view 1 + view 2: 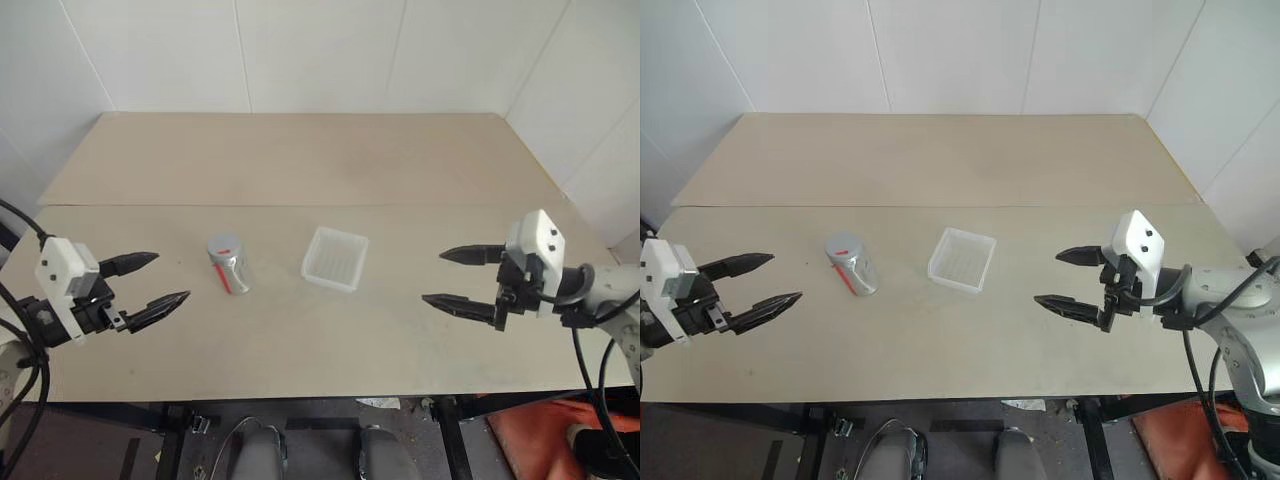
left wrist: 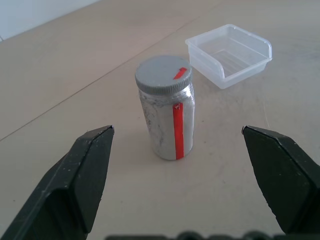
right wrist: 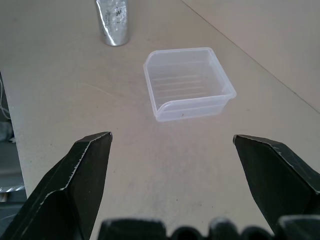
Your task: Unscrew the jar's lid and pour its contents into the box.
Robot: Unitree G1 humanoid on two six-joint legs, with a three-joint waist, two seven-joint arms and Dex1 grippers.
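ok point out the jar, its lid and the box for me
jar (image 2: 165, 125), left wrist view, on its silvery side wall left of the red stripe
lid (image 2: 161, 74), left wrist view, on its flat grey top
box (image 3: 192, 104), right wrist view, on its near wall

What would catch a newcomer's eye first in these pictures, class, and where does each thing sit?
The silver jar with its red stripe stands upright near the middle of the tan table, its grey lid still on. Just to its right, apart from it, sits the empty clear box. The left claw and right claw hang open at either side, pointing inward, holding nothing.
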